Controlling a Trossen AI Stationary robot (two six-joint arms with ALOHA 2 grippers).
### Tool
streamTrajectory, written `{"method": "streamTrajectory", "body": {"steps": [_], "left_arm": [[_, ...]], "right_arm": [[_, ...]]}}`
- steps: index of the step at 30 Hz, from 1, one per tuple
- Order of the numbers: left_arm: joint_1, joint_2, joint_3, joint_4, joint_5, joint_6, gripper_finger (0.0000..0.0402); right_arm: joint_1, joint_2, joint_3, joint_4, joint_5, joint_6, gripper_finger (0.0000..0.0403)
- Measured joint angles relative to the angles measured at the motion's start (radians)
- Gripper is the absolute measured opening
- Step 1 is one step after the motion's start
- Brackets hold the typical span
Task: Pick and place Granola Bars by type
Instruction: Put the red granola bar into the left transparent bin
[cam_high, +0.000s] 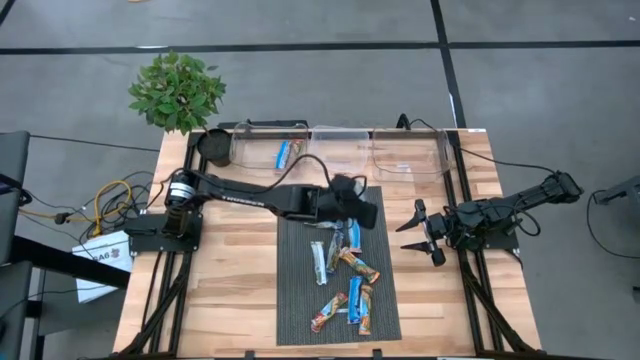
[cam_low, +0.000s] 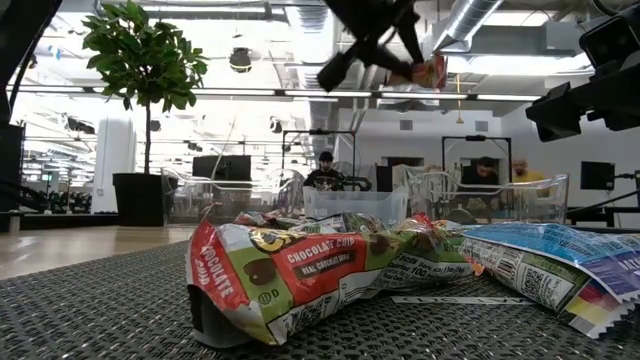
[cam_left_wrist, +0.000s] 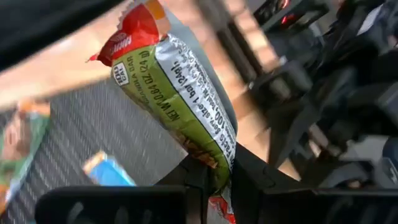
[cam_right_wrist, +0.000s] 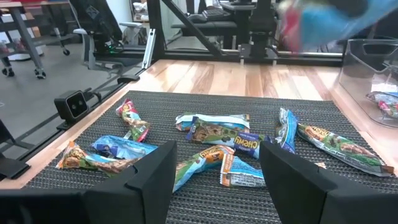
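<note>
The left gripper hangs over the far end of the dark mat, jaws pinched tight on one granola bar by its crimped end; the bar stands up out of the grip, clear of the mat, so it looks ready to be carried toward the clear bins along the far edge of the bench; its wrapper is glossy film, green body with a red end and a white printed panel, puffed round in the middle and flattened at the seal; holding the flat end seems sensible, since the plump middle would likely slip or crush; the left bin already holds a blue bar, the right one no bar; the remaining bars lie scattered on the mat, blue, orange-brown and silvery, crinkled and overlapping in places; the mat is a ribbed woven mesh, probably there for grip; the right gripper waits low at the right side of the bench, jaws spread wide and empty, pointed at the pile
</note>
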Motion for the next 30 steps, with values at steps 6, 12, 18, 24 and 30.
{"method": "streamTrajectory", "body": {"steps": [6, 12, 18, 24, 30], "left_arm": [[0.0, -0.001, 0.017, -0.048, -0.03, 0.014, 0.0032], [0.02, -0.001, 0.018, -0.163, -0.041, 0.007, 0.0032], [0.077, -0.01, 0.017, -0.326, -0.043, 0.006, 0.0032], [0.145, -0.085, 0.017, -0.479, -0.127, 0.069, 0.0032], [0.239, -0.173, 0.017, -0.655, -0.253, 0.168, 0.0032]], "right_arm": [[0.0, 0.0, 0.0, 0.0, 0.0, 0.0, 0.0221], [0.0, 0.0, 0.0, 0.0, 0.0, 0.0, 0.0221], [0.0, 0.0, 0.0, 0.0, 0.0, 0.0, 0.0221], [0.0, 0.0, 0.0, 0.0, 0.0, 0.0, 0.0221], [0.0, 0.0, 0.0, 0.0, 0.0, 0.0, 0.0221]]}}
